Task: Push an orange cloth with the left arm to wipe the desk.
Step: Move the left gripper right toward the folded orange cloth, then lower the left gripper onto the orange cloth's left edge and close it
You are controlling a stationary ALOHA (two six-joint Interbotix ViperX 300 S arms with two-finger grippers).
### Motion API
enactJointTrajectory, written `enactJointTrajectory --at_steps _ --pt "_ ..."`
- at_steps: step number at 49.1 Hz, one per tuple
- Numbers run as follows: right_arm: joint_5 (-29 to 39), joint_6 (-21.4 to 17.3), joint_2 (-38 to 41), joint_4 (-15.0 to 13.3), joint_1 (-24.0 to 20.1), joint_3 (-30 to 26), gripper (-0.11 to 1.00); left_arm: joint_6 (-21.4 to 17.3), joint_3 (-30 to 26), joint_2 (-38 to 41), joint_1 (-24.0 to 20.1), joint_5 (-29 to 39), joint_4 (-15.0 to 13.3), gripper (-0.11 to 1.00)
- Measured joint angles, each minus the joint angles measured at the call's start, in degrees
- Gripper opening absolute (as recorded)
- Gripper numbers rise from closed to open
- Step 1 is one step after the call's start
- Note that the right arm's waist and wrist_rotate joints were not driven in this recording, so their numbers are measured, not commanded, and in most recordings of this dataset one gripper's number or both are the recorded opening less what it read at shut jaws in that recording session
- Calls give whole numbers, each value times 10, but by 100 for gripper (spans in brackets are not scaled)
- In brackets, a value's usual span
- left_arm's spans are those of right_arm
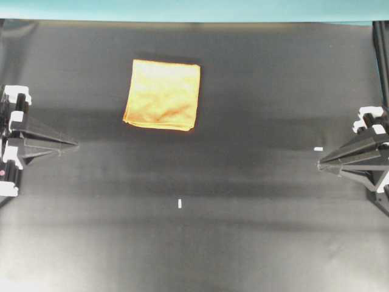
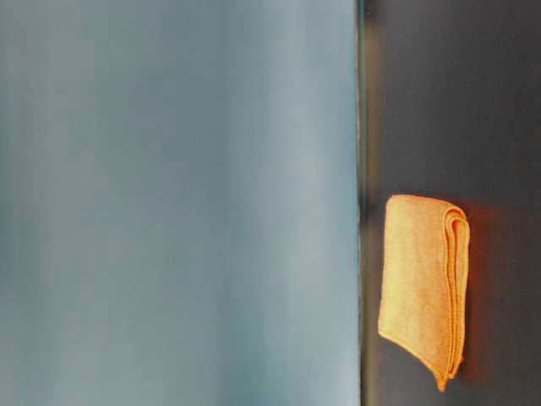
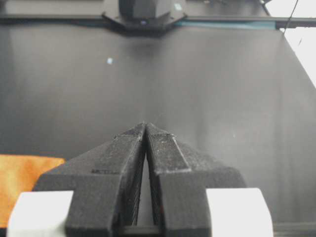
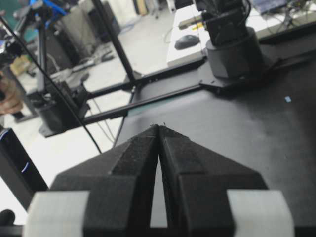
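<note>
The orange cloth [image 1: 162, 94] lies flat on the black desk [image 1: 243, 121], left of centre toward the far edge. It also shows in the table-level view [image 2: 423, 283] and at the lower left of the left wrist view [image 3: 22, 180]. My left gripper [image 1: 75, 144] is shut and empty at the left edge, its tips nearer and left of the cloth, apart from it. Its tips meet in the left wrist view [image 3: 146, 124]. My right gripper [image 1: 320, 164] is shut and empty at the right edge, tips touching in the right wrist view [image 4: 159, 127].
Small white tape marks sit on the desk at the front centre [image 1: 180, 203] and near the right gripper [image 1: 318, 148]. A teal strip [image 1: 194, 9] runs along the far edge. The other arm's base [image 3: 143, 12] stands across the desk.
</note>
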State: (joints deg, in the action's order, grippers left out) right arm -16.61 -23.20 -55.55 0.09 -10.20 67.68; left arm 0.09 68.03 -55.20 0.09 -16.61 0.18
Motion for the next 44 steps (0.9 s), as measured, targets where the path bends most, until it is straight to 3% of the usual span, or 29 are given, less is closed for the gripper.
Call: enactJointTrajectory --at_steps 4,6,11,21,36,44 --pt "2 1 1 0 0 1 4 6 -4 11 -11 4 9 0" --pt "6 1 1 0 0 1 -1 10 -7 33 -40 6 16 0" --pt "27 1 2 1 1 2 -1 15 -17 91 -104 2 18 0" --pt "54 0 2 0 0 2 -1 11 -56 227 -170 -19 20 0" --pt "57 0 -1 1 0 5 -1 3 -184 455 -223 -37 20 0" --pt "66 0 -4 0 0 6 -1 1 -237 526 -238 -45 21 3"
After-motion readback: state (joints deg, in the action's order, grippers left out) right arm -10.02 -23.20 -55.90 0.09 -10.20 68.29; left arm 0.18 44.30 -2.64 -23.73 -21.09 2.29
